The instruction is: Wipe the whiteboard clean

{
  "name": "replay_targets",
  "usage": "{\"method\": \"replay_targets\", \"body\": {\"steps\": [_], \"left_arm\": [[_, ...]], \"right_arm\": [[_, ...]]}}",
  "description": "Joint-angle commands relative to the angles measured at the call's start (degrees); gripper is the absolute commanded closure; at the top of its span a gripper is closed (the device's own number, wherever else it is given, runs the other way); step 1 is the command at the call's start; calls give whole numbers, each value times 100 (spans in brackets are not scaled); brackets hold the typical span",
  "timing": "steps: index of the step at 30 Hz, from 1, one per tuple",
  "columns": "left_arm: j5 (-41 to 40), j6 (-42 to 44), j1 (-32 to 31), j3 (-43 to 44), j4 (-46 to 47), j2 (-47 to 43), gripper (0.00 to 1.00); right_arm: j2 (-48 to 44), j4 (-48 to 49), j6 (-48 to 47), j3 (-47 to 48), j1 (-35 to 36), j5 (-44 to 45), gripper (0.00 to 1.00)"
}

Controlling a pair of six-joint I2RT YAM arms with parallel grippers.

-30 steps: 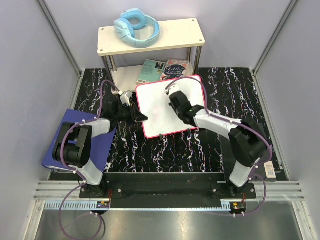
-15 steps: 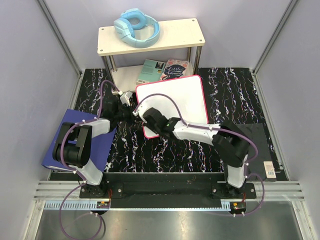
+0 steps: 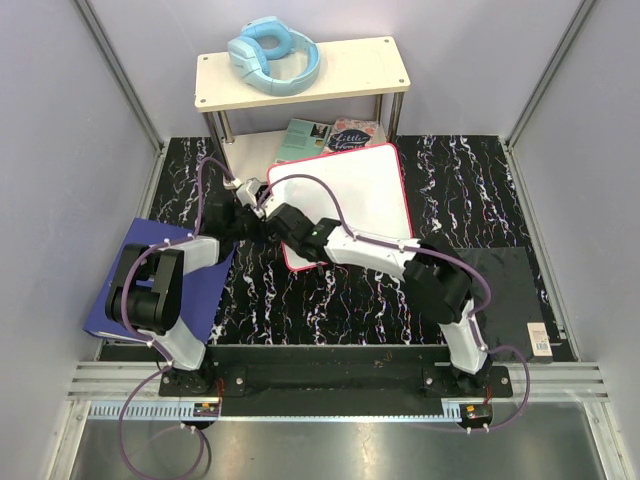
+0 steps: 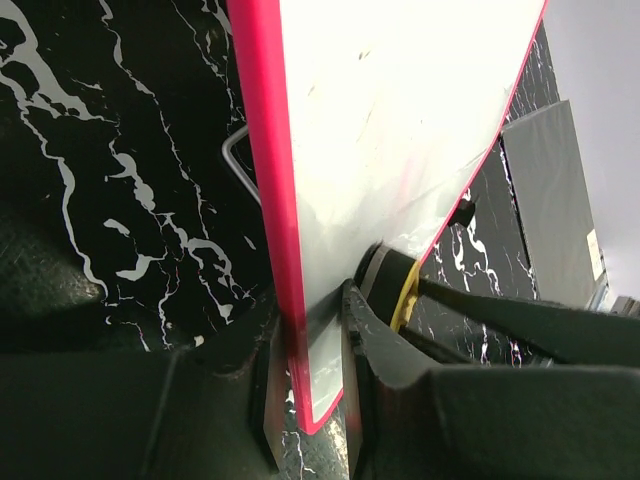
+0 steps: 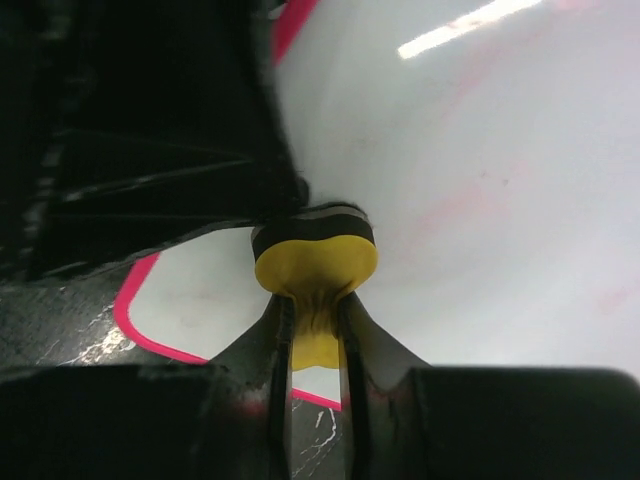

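Observation:
The whiteboard (image 3: 350, 195), white with a pink-red frame, stands at a slant on the black marbled table in front of the shelf. My left gripper (image 3: 260, 222) is shut on its left edge; in the left wrist view the pink frame (image 4: 268, 170) runs between the jaws of that gripper (image 4: 305, 385). My right gripper (image 3: 287, 226) is shut on a yellow and black eraser (image 5: 315, 258) and presses it onto the board near its lower left corner, right beside the left gripper's fingers (image 5: 150, 150). Faint pink smears show on the board (image 5: 480, 190).
A cream shelf (image 3: 345, 62) with blue headphones (image 3: 273, 55) stands at the back. Two books (image 3: 330, 138) lie under it, touching the board's far edge. A blue binder (image 3: 200, 295) lies under the left arm. A dark pad (image 3: 512, 285) lies at the right.
My right gripper has swept the eraser from the board's upper middle down and left to its lower left corner. The left gripper has stayed clamped on the left edge.

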Motion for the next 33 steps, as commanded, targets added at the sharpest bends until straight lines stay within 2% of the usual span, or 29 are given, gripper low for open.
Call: {"method": "replay_targets", "body": {"steps": [1, 7, 11, 16, 21, 26, 29, 33], "left_arm": [[70, 315, -94, -57, -442, 66, 100], [53, 332, -129, -66, -450, 75, 100], [44, 341, -138, -48, -459, 84, 100], [27, 376, -164, -48, -494, 84, 100], [9, 411, -217, -31, -530, 119, 100], [-9, 438, -226, -13, -582, 93, 100], [-17, 438, -235, -13, -591, 67, 100], [-18, 438, -226, -13, -591, 66, 100]], "right_arm": [[25, 448, 304, 270, -689, 916, 100], [-37, 466, 497, 375, -751, 758, 100], [33, 527, 708, 594, -795, 337, 100], [437, 396, 717, 1499, -786, 283, 100], [884, 308, 480, 2613, -804, 677, 100], [1263, -368, 558, 3433, -822, 530, 100], [1185, -598, 734, 3110, -813, 292, 100], [650, -493, 779, 1637, -708, -208, 100]]}}
